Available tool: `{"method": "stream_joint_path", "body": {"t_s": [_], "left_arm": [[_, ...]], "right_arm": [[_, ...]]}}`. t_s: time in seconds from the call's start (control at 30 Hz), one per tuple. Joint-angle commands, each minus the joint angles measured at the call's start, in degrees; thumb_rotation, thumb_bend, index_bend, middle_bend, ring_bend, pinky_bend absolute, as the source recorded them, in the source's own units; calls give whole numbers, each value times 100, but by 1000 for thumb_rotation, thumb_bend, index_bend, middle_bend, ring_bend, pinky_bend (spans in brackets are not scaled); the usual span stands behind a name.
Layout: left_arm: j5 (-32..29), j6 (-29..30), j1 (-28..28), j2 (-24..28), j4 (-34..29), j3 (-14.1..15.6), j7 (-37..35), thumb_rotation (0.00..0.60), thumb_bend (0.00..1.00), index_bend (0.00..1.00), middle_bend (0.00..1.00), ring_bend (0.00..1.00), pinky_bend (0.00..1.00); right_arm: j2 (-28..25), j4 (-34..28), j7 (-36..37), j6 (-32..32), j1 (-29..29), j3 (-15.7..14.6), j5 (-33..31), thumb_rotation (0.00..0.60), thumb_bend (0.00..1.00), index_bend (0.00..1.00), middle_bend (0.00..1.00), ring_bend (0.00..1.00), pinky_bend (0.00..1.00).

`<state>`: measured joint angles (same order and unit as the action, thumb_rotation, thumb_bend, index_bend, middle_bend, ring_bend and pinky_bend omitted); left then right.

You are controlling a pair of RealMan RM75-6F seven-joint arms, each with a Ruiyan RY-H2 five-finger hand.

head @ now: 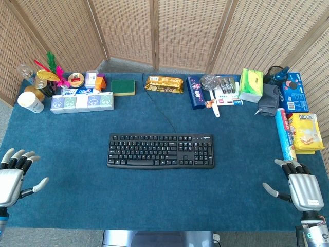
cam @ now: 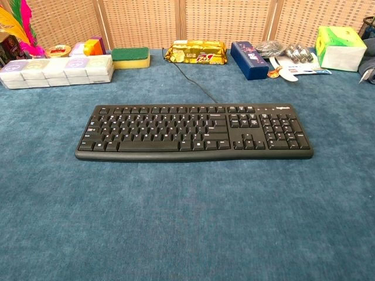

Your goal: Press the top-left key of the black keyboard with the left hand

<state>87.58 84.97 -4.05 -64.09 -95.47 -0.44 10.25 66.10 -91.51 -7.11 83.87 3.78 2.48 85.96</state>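
Keyboard (head: pixel 161 151) lies long-axis left-to-right at frame centre, its top-left key (head: pixel 113 137) up and right of the empty, spread left hand (head: pixel 14 177), the nearer one

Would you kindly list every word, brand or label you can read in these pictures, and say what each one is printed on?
"LIPS" or similar, uncertain: on the yellow snack bag at the table's right edge.
Keyboard: a small logo at its top right corner, too small to read; key legends too small as well.
Gold snack packet: red lettering, blurred.
Dark blue box, blue cookie box, tissue packs: print unreadable.
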Motion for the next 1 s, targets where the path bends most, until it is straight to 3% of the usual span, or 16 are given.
{"method": "stream_joint_path", "body": {"t_s": [0.03, 0.4, 0.5, 0.57, 0.6, 0.67, 0.73, 0.83, 0.9, 1.0], "left_arm": [[-12, -9, 3, -7, -9, 7, 8, 0, 125, 245, 212, 132, 0], [40, -1, -25, -2, -50, 1, 24, 0, 125, 245, 236, 148, 0], [65, -98, -125, 22, -52, -41, 81, 0, 125, 245, 288, 193, 0], [61, -198, -217, 60, -64, -82, 179, 0, 125, 245, 382, 266, 2], [61, -243, -263, 74, -66, -104, 235, 0, 125, 244, 465, 335, 38], [56, -319, -343, 97, -67, -145, 370, 0, 125, 244, 626, 489, 260], [80, -491, -512, 137, -104, -207, 508, 0, 125, 246, 791, 653, 544], [70, -885, -813, 198, -103, -285, 558, 0, 126, 260, 987, 894, 776], [37, -1163, -1018, 230, -94, -336, 585, 0, 126, 287, 1000, 972, 862], [-10, -1481, -1278, 214, -53, -411, 676, 0, 125, 331, 1000, 1000, 948]], "right_arm": [[-5, 9, 32, -3, -5, -2, -7, 0, 187, 211, 284, 223, 233], [-56, 23, 136, 122, -67, -15, 51, 0, 187, 211, 284, 223, 238], [-50, 15, 131, 122, -85, -26, 34, 0, 187, 211, 284, 223, 239], [-53, 3, 106, 118, -83, -24, 34, 0, 187, 211, 284, 223, 239], [-53, -3, 94, 111, -79, -24, 33, 0, 186, 211, 284, 223, 239], [-54, -17, 76, 103, -73, -21, 34, 0, 186, 211, 284, 223, 239], [-60, -40, 44, 104, -68, -19, 44, 0, 187, 211, 284, 223, 239], [-66, -69, 17, 75, -56, -10, 19, 0, 187, 211, 284, 223, 240], [-60, -75, 0, 59, -55, -14, 7, 0, 187, 211, 284, 223, 241], [-50, -74, -11, 52, -57, -16, -3, 0, 187, 211, 284, 223, 242]]}}
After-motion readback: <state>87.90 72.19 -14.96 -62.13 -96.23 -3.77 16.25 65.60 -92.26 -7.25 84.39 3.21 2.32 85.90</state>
